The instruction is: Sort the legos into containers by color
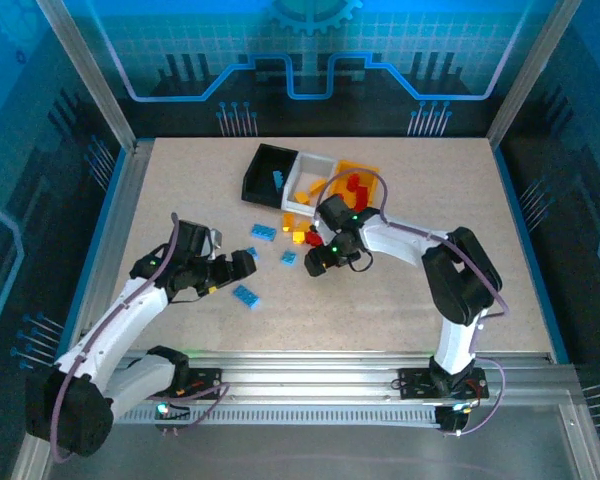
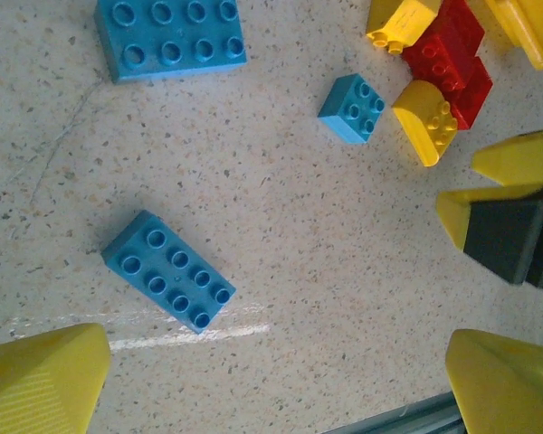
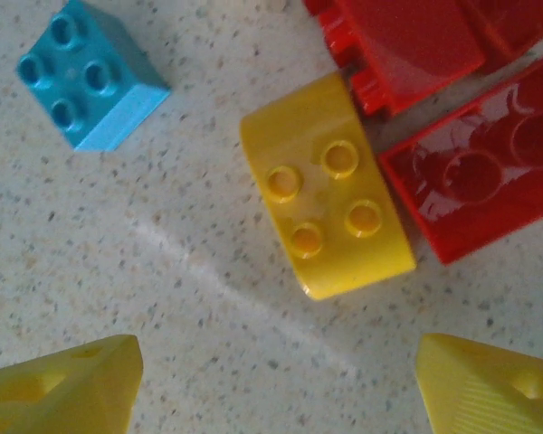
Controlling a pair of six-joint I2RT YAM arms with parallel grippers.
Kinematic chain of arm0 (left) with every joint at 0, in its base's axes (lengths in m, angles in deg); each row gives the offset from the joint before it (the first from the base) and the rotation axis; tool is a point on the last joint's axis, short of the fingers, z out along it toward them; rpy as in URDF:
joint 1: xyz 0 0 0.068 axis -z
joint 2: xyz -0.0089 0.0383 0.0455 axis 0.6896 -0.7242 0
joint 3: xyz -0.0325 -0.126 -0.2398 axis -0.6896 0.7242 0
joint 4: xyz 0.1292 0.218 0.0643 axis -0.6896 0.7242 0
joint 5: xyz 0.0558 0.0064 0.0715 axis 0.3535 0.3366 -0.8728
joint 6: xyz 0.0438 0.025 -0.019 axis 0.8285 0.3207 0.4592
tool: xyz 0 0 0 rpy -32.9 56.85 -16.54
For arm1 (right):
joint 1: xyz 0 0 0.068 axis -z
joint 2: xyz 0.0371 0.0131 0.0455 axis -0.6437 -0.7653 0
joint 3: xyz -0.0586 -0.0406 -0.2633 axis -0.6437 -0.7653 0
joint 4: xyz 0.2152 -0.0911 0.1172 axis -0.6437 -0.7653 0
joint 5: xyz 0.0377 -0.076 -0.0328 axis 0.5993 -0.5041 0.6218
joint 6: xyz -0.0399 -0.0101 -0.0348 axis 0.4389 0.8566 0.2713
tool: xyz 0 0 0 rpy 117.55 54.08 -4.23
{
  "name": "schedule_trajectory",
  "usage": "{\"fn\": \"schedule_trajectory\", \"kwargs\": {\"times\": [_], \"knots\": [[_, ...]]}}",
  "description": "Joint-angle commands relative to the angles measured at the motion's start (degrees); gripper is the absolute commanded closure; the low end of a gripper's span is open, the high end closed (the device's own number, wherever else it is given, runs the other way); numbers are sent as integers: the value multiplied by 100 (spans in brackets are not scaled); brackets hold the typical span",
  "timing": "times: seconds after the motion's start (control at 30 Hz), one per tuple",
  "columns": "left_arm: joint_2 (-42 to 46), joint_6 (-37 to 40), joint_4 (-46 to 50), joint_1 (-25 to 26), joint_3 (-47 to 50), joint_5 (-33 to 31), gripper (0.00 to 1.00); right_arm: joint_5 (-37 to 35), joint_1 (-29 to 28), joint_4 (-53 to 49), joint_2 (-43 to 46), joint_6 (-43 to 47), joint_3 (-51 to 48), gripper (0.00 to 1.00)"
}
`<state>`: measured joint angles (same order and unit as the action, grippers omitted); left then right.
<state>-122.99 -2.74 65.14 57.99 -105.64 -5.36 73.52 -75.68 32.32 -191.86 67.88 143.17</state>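
Note:
The three joined containers stand at the back: black [image 1: 263, 165] with a blue lego, white [image 1: 320, 165] with yellow ones, orange-yellow [image 1: 365, 168] with red ones. My left gripper [image 1: 246, 264] [image 2: 276, 384] hangs open over the table, with a blue eight-stud lego [image 2: 167, 271] just ahead of its left fingertip [image 2: 45, 384]. Further ahead of it lie a second blue eight-stud lego [image 2: 170, 36] and a small blue one [image 2: 353, 108]. My right gripper [image 1: 316, 264] [image 3: 276, 384] is open, nothing between its fingers. A yellow rounded lego [image 3: 326, 185] lies just ahead of it, red legos [image 3: 475, 167] beside it.
Loose blue legos [image 1: 263, 232] lie between the arms, and a red and yellow cluster [image 1: 302, 236] sits just in front of the white bin. A metal rail [image 1: 310, 375] runs along the near table edge. Blue enclosure walls stand at the back and on the left and right.

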Motion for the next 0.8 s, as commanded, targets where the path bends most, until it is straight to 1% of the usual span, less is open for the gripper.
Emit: {"fn": "schedule_trajectory", "kwargs": {"times": [0.0, 0.13, 0.3, 0.47, 0.63, 0.77], "knots": [[0, -118, -180, -51, 74, 136, 3, 41, 132, -91, -194, 2, 268, 18], [161, -76, -181, -50, 73, 35, 2, 117, 168, -157, -534, 112, 540, 18], [97, -34, -113, -57, 102, 38, 2, 250, 140, -156, -753, 67, 656, 19], [207, -131, -136, -59, 207, 33, 1, 323, -81, -303, -769, 27, 731, 21], [321, -143, -86, -60, 284, -39, 1, 134, -537, -391, -676, 208, 754, 22], [342, -177, -83, -60, 313, -28, 1, -14, -577, -375, -775, 26, 784, 23]]}}
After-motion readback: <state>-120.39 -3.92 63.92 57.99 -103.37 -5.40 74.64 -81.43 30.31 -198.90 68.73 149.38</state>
